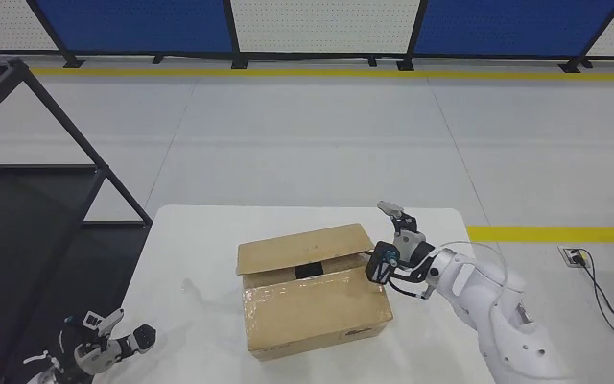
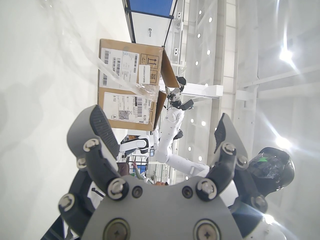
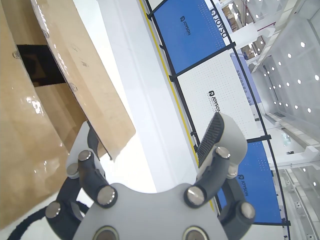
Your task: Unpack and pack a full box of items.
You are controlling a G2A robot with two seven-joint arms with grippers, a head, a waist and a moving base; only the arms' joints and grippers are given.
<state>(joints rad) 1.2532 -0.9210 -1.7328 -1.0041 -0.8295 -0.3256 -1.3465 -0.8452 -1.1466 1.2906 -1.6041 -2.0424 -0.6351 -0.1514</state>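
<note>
Cardboard box [image 1: 317,305] in the middle of the tabletop [image 1: 192,250], far flap [image 1: 305,248] lifted, dark gap beneath it, clear tape [image 2: 117,76] peeled loose on the label side. Right pincer [image 1: 388,236] at the flap's right corner, spread wide with that corner between its fingers, one finger under the flap. Left pincer [image 1: 128,329] well apart, off the tabletop's near-left corner, also spread wide, holding nothing.

The box [image 1: 317,302] is made of matt brown cardboard, glossy clear plastic tape [image 2: 120,77] is stuck to it, and the white table [image 1: 192,288] is finished smooth.
</note>
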